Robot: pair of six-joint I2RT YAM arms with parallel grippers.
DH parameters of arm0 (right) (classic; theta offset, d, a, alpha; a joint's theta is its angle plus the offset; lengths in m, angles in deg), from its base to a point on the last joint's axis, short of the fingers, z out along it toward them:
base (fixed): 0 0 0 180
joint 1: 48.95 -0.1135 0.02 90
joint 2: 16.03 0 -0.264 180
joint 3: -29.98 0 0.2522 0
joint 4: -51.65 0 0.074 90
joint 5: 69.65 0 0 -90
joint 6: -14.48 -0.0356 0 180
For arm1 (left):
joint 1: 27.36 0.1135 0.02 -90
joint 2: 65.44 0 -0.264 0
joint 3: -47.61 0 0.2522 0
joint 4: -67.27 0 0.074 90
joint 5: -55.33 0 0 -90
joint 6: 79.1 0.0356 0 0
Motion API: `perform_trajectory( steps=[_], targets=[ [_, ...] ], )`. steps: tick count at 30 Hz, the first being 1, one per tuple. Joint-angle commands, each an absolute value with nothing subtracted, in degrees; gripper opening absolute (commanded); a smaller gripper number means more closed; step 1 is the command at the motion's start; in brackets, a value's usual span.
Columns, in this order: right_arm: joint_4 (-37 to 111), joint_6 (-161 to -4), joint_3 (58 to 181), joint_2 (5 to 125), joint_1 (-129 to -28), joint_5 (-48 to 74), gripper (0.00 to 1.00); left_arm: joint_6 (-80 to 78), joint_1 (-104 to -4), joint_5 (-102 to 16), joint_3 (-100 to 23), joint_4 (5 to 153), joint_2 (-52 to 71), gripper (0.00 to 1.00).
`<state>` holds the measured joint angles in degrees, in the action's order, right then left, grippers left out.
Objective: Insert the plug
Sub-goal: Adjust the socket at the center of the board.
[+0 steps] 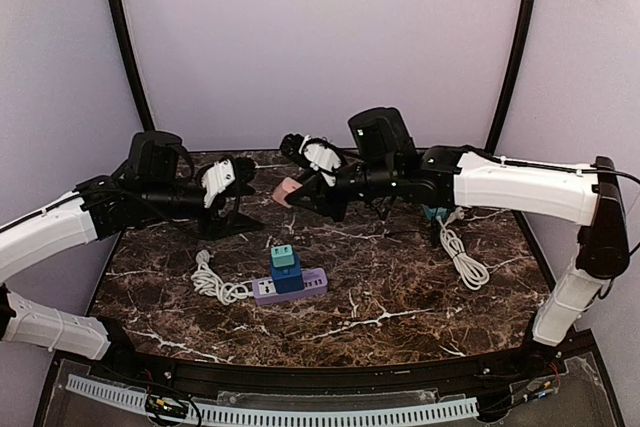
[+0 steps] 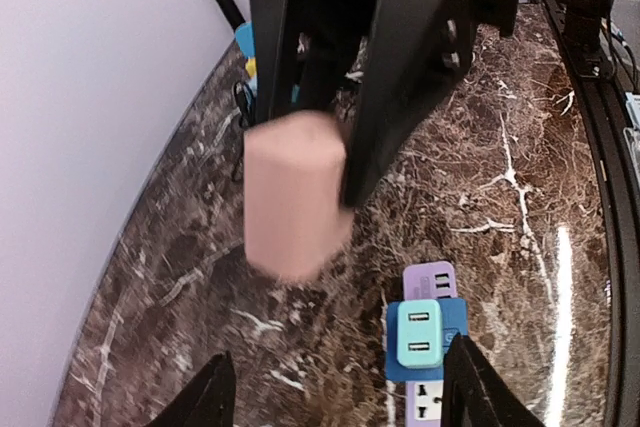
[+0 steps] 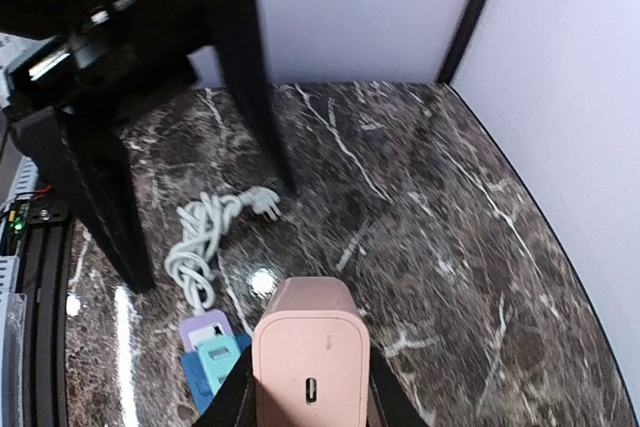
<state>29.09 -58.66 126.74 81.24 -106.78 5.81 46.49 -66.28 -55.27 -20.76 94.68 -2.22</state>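
Pink plug (image 1: 285, 190) hangs in the air at the centre of the top view, above the counter (image 1: 420, 287). The right jaws are closed against its sides. Left jaws stand apart facing it, with nothing between them. We judge this a hand-over, with the grip now on the right. Purple power strip (image 1: 291, 285) lies lower centre, with blue and teal adapters (image 1: 284, 265) seated in it. Next move: lower the plug, align its prongs over a free socket, and press straight down.

The plug (image 3: 305, 357) is pink, the power strip (image 1: 312, 280) lilac, the table (image 1: 400, 277) dark white-veined marble.
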Motion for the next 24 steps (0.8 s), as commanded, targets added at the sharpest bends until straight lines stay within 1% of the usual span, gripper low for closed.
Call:
perform_trajectory(
  steps=[1, 4, 7, 11, 16, 20, 24],
  targets=[
    [29.38, -69.56, 120.42, 73.84, -102.6, 14.17, 0.0, 30.87, -65.54, -52.49, -14.93, 102.1, 0.07, 0.62],
    [30.15, -73.47, 113.72, 69.61, -101.69, 16.38, 0.0, 21.1, -65.4, -56.29, -8.69, 99.33, 1.65, 0.64],
    [33.97, -76.56, 106.05, 66.53, -101.51, 16.23, 0.0, 14.82, -64.91, -54.68, -5.44, 92.83, 3.91, 0.63],
    [36.22, -80.38, 99.42, 66.96, -101.33, 11.58, 0.0, 12.91, -63.85, -53.27, -1.7, 86.02, 7.63, 0.61],
    [41.57, -87.47, 92.01, 69.66, -101.51, 1.54, 0.0, 12.47, -62.11, -54.74, 1.44, 79.88, 11.3, 0.58],
    [50.83, -92.12, 86.43, 71.52, -102.01, -3.91, 0.0, 12.64, -61.56, -58.44, 5.98, 72.83, 13.57, 0.61],
    [54.43, -93.32, 86.91, 76.36, -102.56, -5.68, 0.0, 13.71, -61.64, -60.09, 10.37, 66.9, 14.47, 0.63]
  ],
)
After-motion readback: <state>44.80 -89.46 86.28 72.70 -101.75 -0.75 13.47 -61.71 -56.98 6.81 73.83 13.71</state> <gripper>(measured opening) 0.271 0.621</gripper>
